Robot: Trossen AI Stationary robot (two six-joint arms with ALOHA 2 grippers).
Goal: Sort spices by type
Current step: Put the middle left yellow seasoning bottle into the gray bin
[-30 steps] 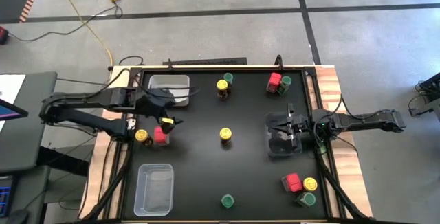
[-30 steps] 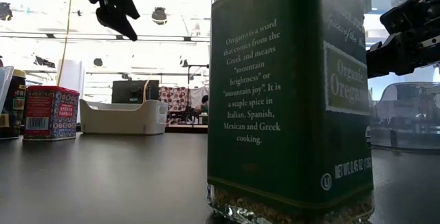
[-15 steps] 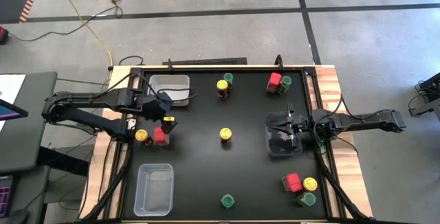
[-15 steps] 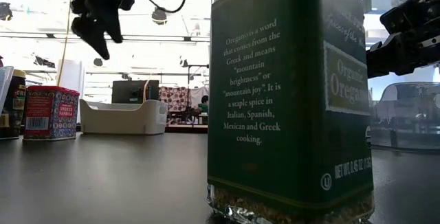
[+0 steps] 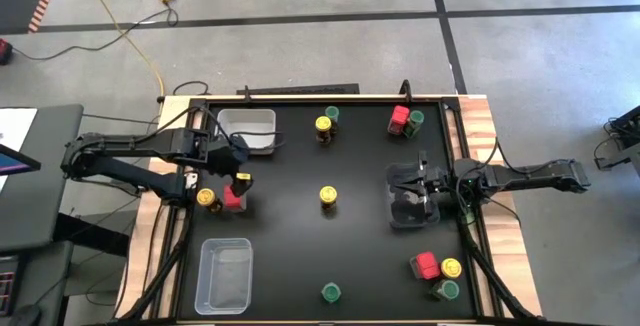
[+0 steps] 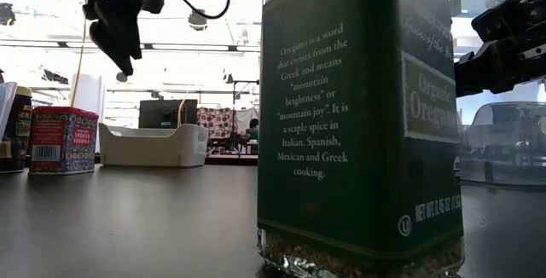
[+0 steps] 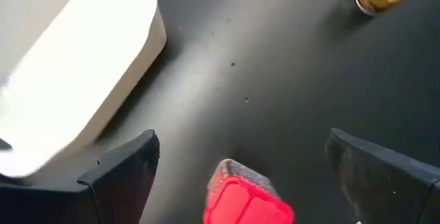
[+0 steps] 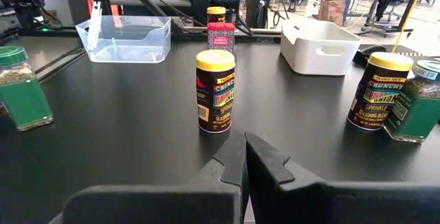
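- A red spice tin (image 5: 232, 197) stands near the table's left edge, just beside a yellow-lidded jar (image 5: 206, 198).
- The left gripper (image 5: 238, 171) hovers above the tin, fingers spread wide.
- The right gripper (image 5: 408, 182), fingers pressed together, waits over a clear bin (image 5: 414, 212) at the right.

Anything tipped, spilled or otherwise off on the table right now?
Nothing stands out. The yellow-lidded jar at mid-table and the green-lidded jar at the near edge stand upright, with no spill visible. The spices are still mixed in clusters. The left end effector hangs open over the red tin; the right end effector is shut.
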